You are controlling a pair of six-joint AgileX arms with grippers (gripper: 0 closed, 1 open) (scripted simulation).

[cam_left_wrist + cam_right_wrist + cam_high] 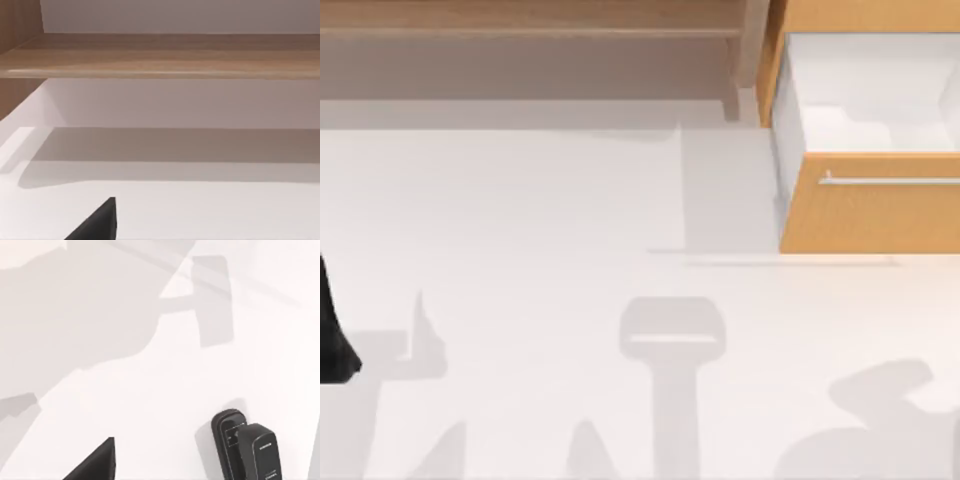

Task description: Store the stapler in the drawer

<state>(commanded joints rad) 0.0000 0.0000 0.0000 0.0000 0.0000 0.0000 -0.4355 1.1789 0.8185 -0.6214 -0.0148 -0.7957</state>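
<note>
The drawer stands pulled open at the table's back right, with an orange-tan front, a silver bar handle and white inner walls. Nothing lies in the part of its inside that I see. The stapler, a small black bar, lies on the white table in the right wrist view. A black part of my right gripper hangs above the table some way from the stapler, not touching it. My left gripper is a dark shape parked at the table's left edge, and a black part of it points toward the back shelf.
A wooden shelf unit runs along the back, left of the drawer, with a recess under its board. The white table carries grey shadows of the arms near its front.
</note>
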